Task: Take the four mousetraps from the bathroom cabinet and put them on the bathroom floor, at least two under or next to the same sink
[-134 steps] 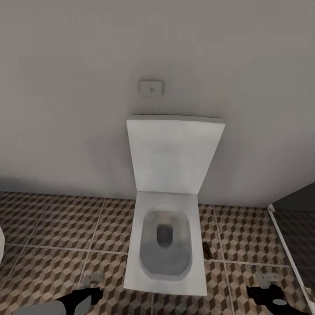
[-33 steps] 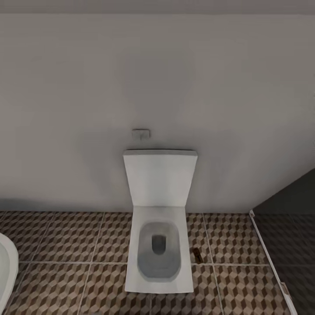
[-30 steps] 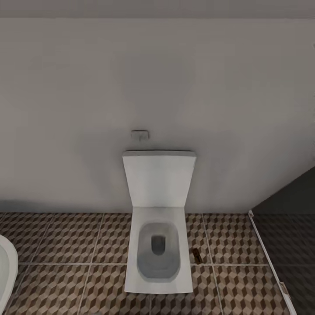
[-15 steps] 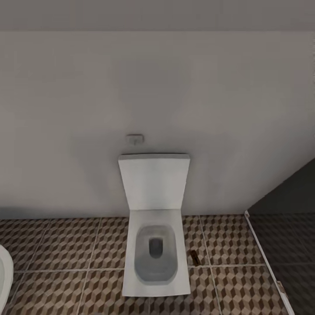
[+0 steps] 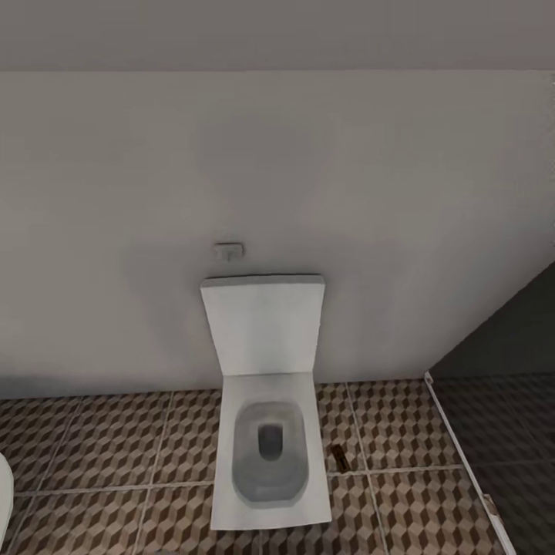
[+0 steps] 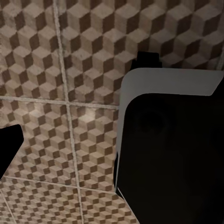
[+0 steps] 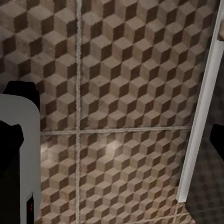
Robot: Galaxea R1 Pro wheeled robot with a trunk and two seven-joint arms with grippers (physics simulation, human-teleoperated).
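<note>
Brown, beige and white cube-pattern floor (image 5: 116, 455) across the foot of the head view, crossed by pale grout lines; white toilet (image 5: 270, 455) at centre, bowl open, lid (image 5: 264, 324) raised against the plain grey wall (image 5: 277, 169); small flush plate (image 5: 228, 250) on the wall just above the lid. One mousetrap (image 5: 337, 458), small, dark brown, flat on the floor just beside the toilet on the view's right, close to a grout line; details too small to tell. White sill (image 5: 462, 455) running diagonally at far right, with a darker area (image 5: 516, 432) beyond it; curved white rim (image 5: 4, 497) at the lower left edge.

Right gripper (image 7: 116, 140) over the floor, black fingers (image 7: 10, 140) spread wide to the edges of its wrist view, nothing between them but tiles; sill alongside. Left gripper (image 6: 112, 149) likewise over tiles; one black finger (image 6: 8, 151) visible, the other side masked by a large black, grey-rimmed body (image 6: 172, 149); spread or closed, cannot tell.
</note>
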